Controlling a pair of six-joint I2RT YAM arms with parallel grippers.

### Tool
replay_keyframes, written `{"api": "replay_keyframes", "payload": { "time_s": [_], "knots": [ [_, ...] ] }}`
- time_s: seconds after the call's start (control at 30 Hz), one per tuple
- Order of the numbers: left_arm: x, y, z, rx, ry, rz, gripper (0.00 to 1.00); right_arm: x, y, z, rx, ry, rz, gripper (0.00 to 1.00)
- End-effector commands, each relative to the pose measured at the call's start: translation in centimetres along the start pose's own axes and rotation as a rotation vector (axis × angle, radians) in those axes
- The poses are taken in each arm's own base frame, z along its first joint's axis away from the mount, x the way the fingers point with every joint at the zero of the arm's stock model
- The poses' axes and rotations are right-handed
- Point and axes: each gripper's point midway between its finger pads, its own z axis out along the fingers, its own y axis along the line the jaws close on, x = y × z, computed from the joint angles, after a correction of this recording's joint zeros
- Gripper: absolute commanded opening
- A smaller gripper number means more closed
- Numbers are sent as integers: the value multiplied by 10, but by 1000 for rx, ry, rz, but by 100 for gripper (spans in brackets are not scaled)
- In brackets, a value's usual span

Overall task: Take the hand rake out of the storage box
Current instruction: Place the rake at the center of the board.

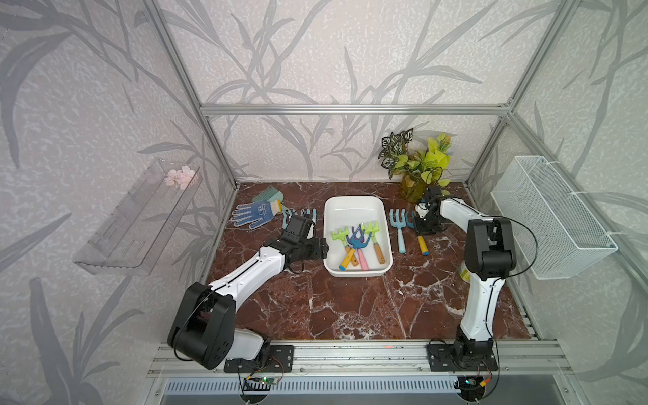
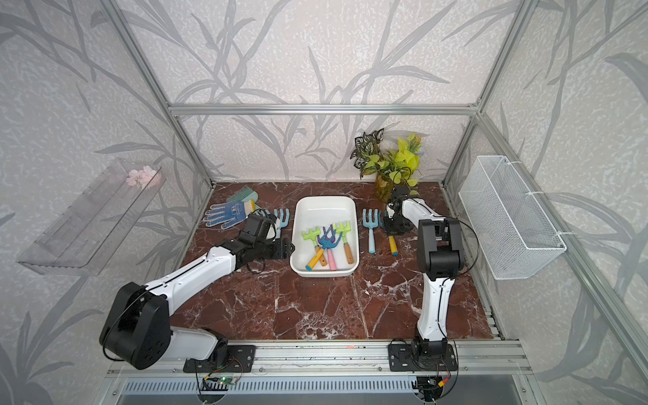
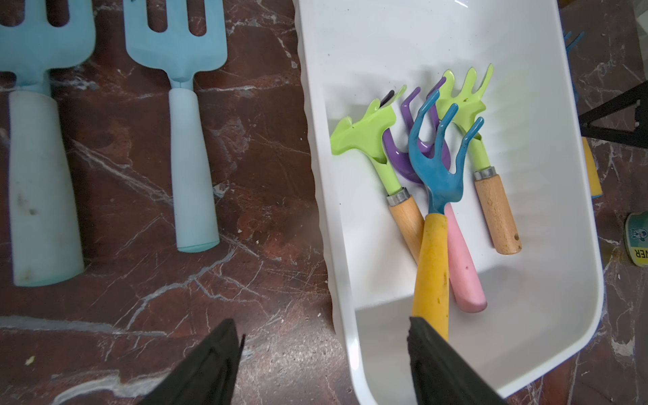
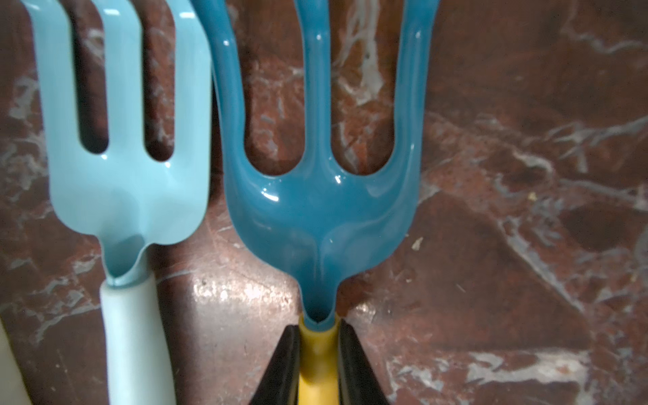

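Note:
The white storage box point(image 1: 354, 201) point(image 2: 324, 200) point(image 3: 385, 42) sits mid-table and holds several hand rakes. A blue one with a yellow handle point(image 3: 433, 168) lies across a purple, pink-handled one point(image 3: 464, 273), between two green, wooden-handled ones point(image 3: 364, 133). My left gripper point(image 3: 322, 329) point(image 1: 302, 224) is open above the box's left wall and holds nothing. Right of the box, outside it, my right gripper point(image 4: 318, 333) point(image 1: 422, 228) is shut on the yellow handle of another blue hand rake point(image 4: 315, 210) low over the marble.
A light blue fork point(image 1: 398, 224) point(image 4: 126, 168) lies right beside the held rake, and two more point(image 3: 182, 52) lie left of the box. A blue glove point(image 1: 254, 214) and a potted plant point(image 1: 417, 164) are at the back; a wire basket point(image 1: 554, 217) hangs on the right wall.

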Motion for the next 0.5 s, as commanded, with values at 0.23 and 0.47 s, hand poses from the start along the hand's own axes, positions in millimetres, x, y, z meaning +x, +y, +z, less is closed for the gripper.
{"api": "replay_keyframes", "payload": {
  "time_s": [0.23, 0.47],
  "knots": [
    [-9, -11, -11, 31, -23, 28, 77, -15, -3, -1, 9, -6, -13, 25],
    [-13, -15, -16, 37, -27, 36, 77, -7, -6, -17, 31, -28, -5, 49]
  ]
}}
